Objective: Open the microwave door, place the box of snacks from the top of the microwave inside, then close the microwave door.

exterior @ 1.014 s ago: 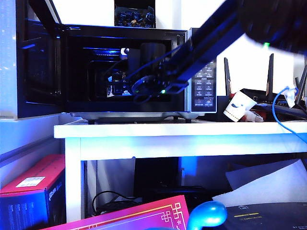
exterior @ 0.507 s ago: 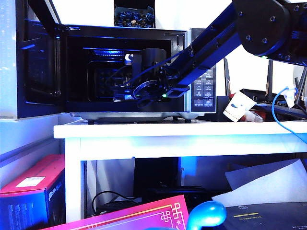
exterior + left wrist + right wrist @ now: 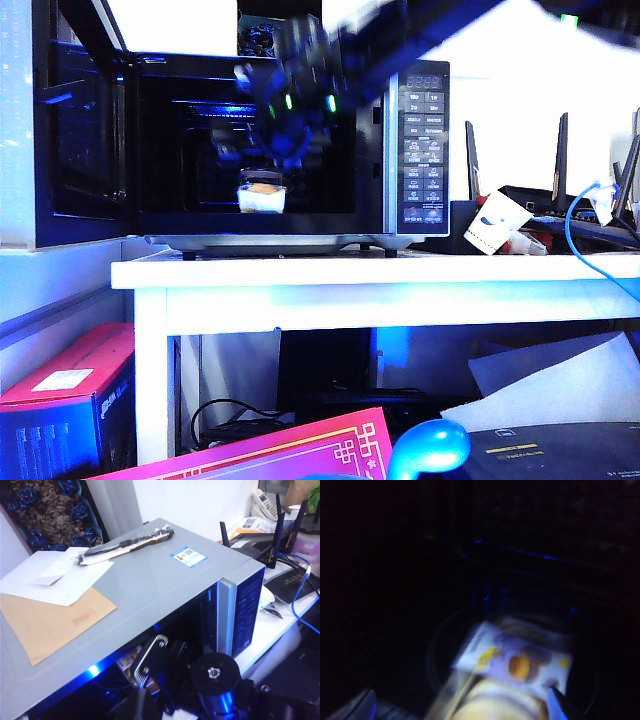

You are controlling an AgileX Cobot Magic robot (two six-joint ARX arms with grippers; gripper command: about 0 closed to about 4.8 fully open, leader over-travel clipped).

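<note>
Up front, the microwave door [image 3: 80, 130] stood swung open at the desk's [image 3: 380, 270] left edge. Inside the microwave [image 3: 420, 140] the box of snacks [image 3: 262, 197] lay released beneath the right claw [image 3: 285, 150], jaws spread. Unseen, the left claw stayed clenched.

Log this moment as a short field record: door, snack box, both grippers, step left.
microwave door: swung open at the left
box of snacks: lying on the floor inside the microwave, nothing gripping it
right gripper: blurred, just above the box at the cavity mouth, empty
left gripper: out of view, shut, its camera above the microwave top
remaining: close the door
</note>
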